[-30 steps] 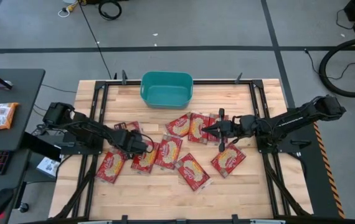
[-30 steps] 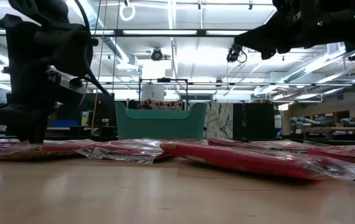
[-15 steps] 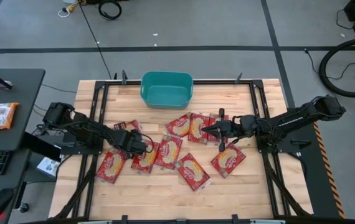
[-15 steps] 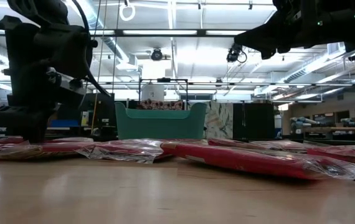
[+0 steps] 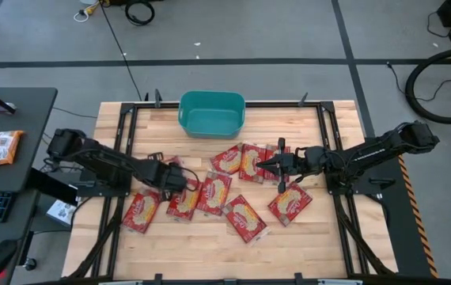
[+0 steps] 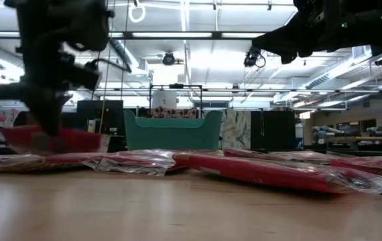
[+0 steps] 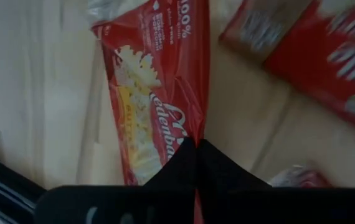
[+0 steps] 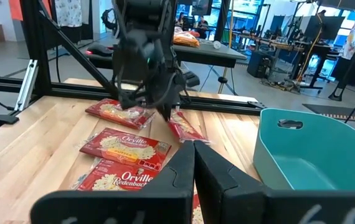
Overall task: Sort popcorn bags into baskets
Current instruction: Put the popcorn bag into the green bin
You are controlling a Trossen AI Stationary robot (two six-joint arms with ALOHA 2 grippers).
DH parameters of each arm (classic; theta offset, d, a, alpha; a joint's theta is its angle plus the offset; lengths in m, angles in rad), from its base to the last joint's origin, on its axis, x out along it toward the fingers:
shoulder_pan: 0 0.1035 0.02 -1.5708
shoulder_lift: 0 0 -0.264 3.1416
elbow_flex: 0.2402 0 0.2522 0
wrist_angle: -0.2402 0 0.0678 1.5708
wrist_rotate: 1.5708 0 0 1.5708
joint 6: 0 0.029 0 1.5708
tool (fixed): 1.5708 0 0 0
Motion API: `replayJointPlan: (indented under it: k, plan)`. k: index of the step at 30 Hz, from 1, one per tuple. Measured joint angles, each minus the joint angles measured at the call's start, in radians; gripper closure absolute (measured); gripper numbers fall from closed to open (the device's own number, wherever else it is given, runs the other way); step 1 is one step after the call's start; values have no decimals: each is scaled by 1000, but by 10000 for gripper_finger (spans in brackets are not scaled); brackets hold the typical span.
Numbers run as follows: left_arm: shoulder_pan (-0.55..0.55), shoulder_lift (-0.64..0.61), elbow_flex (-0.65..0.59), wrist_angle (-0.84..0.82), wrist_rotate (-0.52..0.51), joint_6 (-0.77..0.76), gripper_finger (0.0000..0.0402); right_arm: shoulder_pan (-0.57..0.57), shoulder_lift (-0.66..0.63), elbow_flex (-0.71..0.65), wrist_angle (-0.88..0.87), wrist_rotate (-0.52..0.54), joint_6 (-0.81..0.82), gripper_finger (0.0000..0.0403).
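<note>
High view: the left gripper [image 5: 184, 180], jaws clamped on one Orville Redenbacher popcorn bag [image 5: 180, 169], is on the lifting step; the carry to the single teal basket [image 5: 212, 112] at the table's far edge comes next. About nine bags lie mid-table.

Low view: that bag hangs clear.

Right wrist view: the right gripper [image 8: 194, 148] waits, jaws together.

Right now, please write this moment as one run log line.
left gripper: jaws shut on popcorn bag, lifted | right gripper: shut, empty, waiting | basket: no bags
</note>
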Motion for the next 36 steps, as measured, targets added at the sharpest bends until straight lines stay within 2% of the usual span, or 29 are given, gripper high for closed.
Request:
replayJointPlan:
  k: [6, 12, 17, 24, 28, 36]
  plan:
    - [31, -6, 151, -42, -14, 133, 400, 0, 0, 0, 0, 53, 38, 389]
    - [101, -4, 285, -25, -88, 279, 401, 0, 0, 0, 0, 66, 78, 389]
    - [164, -4, 335, 93, -85, 447, 401, 0, 0, -1, -25, 64, 131, 389]
    - [284, 14, 339, 302, -86, 674, 401, 13, 0, -1, -32, 63, 184, 389]
    - [351, 67, 351, 380, -81, 802, 401, 33, 0, -1, -32, 70, 184, 389]
    - [468, 245, 493, 387, -79, 1001, 401, 57, 0, -1, -48, 113, 184, 389]
